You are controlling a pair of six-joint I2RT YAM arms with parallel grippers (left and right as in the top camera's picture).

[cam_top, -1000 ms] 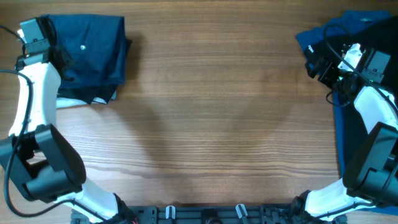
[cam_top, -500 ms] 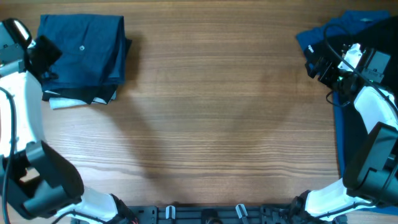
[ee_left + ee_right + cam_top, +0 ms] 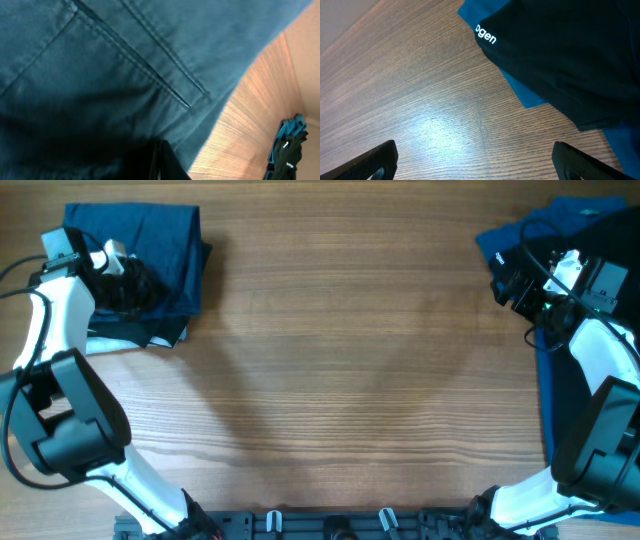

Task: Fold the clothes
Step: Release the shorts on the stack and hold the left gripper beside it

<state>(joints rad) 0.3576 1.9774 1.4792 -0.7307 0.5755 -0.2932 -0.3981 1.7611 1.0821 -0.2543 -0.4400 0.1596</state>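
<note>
Clothes (image 3: 165, 240) lie at both far corners of the desk (image 3: 330, 380): a folded navy piece (image 3: 170, 270) left, a black piece (image 3: 570, 50) (white lettering) over a blue piece (image 3: 500, 242) right. We see the left gripper (image 3: 135, 285) closed tight against the navy piece, the right gripper (image 3: 508, 280) spread wide over wood.

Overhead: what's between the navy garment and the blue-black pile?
Only bare wood table between the navy garment and the blue-black pile; the overhead view shows it.
</note>
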